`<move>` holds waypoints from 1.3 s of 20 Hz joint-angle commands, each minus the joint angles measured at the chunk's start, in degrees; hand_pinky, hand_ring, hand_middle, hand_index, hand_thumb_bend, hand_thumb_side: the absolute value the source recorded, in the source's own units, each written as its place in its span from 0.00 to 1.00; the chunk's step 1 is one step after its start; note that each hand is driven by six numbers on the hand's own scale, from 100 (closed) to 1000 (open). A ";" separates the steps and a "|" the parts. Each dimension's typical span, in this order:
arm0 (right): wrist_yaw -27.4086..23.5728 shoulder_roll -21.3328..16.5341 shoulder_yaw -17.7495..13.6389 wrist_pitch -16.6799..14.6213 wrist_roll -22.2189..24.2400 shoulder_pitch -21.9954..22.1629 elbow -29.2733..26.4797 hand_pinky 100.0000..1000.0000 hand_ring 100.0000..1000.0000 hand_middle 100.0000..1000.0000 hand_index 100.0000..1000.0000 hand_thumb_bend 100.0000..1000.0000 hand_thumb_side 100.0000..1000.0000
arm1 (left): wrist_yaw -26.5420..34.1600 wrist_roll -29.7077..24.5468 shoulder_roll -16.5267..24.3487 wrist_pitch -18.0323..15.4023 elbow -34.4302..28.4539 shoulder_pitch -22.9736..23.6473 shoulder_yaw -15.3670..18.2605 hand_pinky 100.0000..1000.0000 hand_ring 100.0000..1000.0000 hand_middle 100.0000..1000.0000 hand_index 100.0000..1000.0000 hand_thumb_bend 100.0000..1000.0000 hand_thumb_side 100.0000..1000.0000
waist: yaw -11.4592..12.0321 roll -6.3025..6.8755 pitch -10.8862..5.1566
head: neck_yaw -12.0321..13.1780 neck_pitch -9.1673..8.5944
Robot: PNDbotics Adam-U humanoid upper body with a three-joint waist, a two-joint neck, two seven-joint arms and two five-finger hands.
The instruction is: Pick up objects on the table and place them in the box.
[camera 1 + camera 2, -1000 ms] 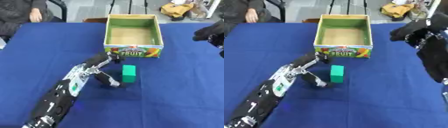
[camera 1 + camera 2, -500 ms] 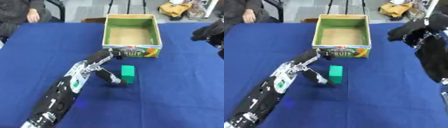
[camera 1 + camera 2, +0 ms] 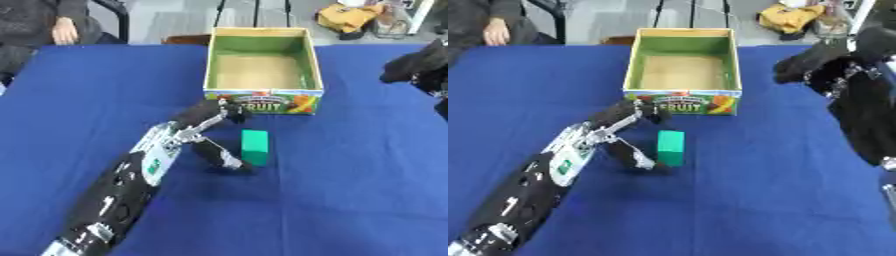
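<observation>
A small green block (image 3: 255,147) stands on the blue table (image 3: 350,200), just in front of the open cardboard fruit box (image 3: 280,104). The box holds nothing that I can see. My left hand (image 3: 206,116) reaches in from the lower left and sits beside the block's left side, open. Its thumb (image 3: 220,158) stretches down along the block's left edge, and its fingers point at the box's front wall. The block is not gripped. My right hand (image 3: 820,62) hangs raised at the right edge, well away from the block.
A person sits at the table's far left corner with a bare hand (image 3: 63,34) by the edge. Yellow clutter (image 3: 350,17) lies on the floor beyond the table. Blue cloth stretches right of and in front of the block.
My left hand has crept a little closer to the block, its thumb now nearer the block's left side. The block and box have stayed put.
</observation>
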 commanded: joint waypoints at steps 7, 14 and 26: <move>-0.35 -0.04 0.29 0.13 0.59 -1.07 -1.18 0.69 0.68 0.50 0.56 0.00 0.86 | -1.47 1.03 -0.97 -0.57 1.11 -1.56 0.11 0.64 0.58 0.53 0.76 0.75 0.51 | -0.67 -0.08 -0.42 | 0.37 -0.72; -0.27 0.17 0.49 0.28 0.76 -1.19 -1.18 0.69 0.68 0.50 0.56 0.00 0.87 | -1.90 2.09 -1.48 -0.41 1.84 -1.83 0.16 0.60 0.55 0.49 0.73 0.74 0.51 | -1.17 0.07 -0.13 | 0.40 -0.74; -0.19 0.26 0.68 0.47 0.88 -1.18 -1.18 0.69 0.68 0.50 0.56 0.00 0.87 | -3.09 3.38 -1.53 0.42 2.34 -1.69 0.07 0.42 0.46 0.32 0.53 0.48 0.41 | -1.35 0.22 0.03 | 0.42 -0.68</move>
